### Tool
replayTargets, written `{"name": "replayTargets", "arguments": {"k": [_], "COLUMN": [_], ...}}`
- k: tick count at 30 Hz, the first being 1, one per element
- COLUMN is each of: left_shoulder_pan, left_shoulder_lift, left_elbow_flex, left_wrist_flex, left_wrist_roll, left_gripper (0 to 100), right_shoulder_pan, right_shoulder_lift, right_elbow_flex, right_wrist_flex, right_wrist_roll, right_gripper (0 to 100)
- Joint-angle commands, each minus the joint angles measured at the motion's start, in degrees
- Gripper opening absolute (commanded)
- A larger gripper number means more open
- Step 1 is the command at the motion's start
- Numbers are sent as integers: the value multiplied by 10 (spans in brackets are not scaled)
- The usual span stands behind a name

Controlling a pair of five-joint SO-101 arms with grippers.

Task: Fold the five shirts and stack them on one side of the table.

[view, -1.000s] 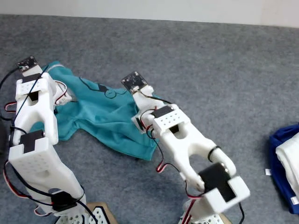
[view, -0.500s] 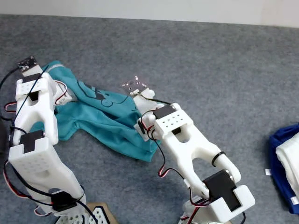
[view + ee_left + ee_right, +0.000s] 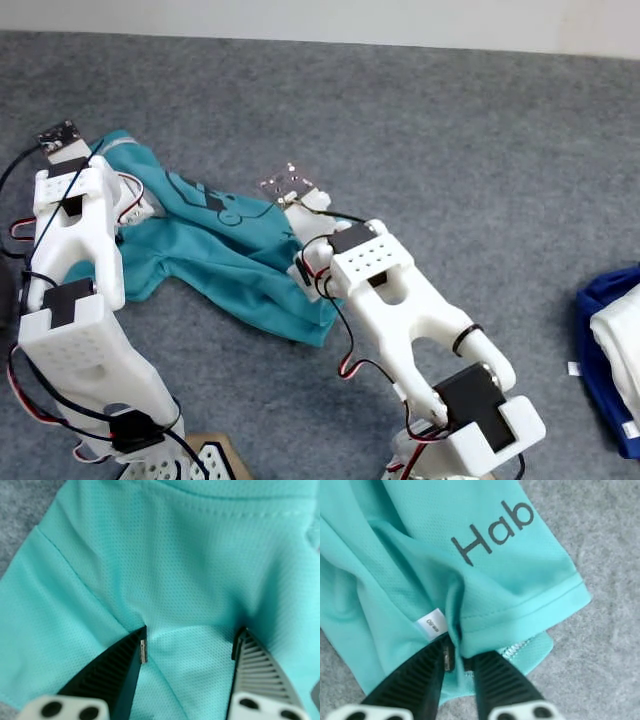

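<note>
The right arm [image 3: 400,300] holds the teal shirt [image 3: 235,265] by its edge, bunching it. The right gripper [image 3: 457,652] is clamped on a fold of the shirt, while the left gripper [image 3: 191,645] rests on it with jaws spread. The shirt lies crumpled at the left of the table [image 3: 480,150], between the arms.

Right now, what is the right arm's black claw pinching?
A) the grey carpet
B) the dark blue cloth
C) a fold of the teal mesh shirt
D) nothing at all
C: the right gripper is shut on a bunched fold of the teal mesh shirt beside its white label.
</note>
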Motion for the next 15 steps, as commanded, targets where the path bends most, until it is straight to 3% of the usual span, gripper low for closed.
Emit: {"name": "replayTargets", "arguments": {"k": [1,10,15], "left_shoulder_pan": [9,10,10], "left_shoulder_lift": [-3,-3,-3], "left_elbow_flex": [-21,-19,-18], "left_wrist_flex": [-7,-18,-18], "left_wrist_roll": [2,2,2], "left_gripper": [291,291,291], "right_shoulder_pan": [-7,-49,-70], "right_shoulder_lift": [-28,-126,-166], "right_elbow_flex": [-43,-37,-36], "right_wrist_flex": [4,73,153], "right_wrist_roll": [3,2,-60], "right_gripper": [8,8,8]}}
